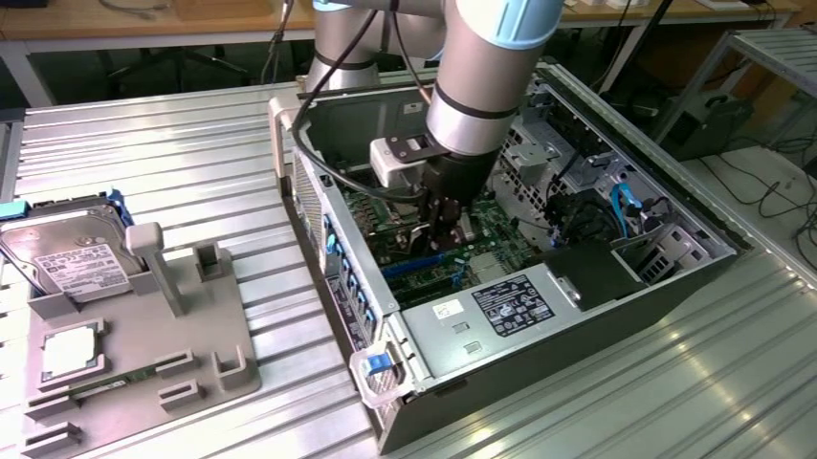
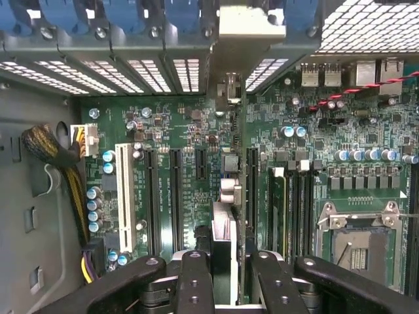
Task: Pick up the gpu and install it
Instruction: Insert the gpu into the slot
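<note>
Fingers (image 2: 196, 281) clenched on the gpu (image 2: 230, 196), held edge-on down inside the case (image 1: 664, 287).
The gripper (image 2: 226, 278) grips the card's near end; past it the card stands upright over the green board (image 2: 177, 131) among the black slots, its metal bracket (image 2: 249, 29) at the rear slot covers. Farther off on the table (image 1: 166, 153), a grey tray (image 1: 153, 354) holds a hard drive (image 1: 71, 253).

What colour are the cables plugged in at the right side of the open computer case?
Blue cables, clearest in the exterior view.
</note>
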### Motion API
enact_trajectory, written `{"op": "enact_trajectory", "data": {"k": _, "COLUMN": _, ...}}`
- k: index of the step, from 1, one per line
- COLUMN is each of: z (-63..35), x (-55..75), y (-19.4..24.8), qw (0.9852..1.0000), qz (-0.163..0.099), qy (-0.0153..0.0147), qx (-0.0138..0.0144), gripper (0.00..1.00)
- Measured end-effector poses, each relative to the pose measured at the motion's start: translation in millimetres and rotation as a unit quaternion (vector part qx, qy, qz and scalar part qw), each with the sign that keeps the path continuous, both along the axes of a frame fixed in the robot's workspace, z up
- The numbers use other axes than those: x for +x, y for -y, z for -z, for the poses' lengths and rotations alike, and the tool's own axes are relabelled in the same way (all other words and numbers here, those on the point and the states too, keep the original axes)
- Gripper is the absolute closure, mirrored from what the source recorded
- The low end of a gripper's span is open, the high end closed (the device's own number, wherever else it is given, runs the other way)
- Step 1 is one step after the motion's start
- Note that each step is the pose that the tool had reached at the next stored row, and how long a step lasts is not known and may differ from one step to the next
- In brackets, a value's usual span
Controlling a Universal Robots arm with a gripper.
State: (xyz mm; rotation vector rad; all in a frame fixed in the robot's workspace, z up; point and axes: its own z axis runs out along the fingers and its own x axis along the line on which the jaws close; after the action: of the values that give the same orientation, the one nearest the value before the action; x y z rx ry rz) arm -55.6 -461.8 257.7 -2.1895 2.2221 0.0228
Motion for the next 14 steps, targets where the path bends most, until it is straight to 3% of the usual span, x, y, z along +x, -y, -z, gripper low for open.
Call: {"op": "enact_trajectory", "data": {"k": 14, "z": 13.2, "x": -5.4, "y": 0.0, "qw": 1.0, "qz": 0.0, "qy": 0.0, "qx": 0.0001, "gripper": 0.72}}
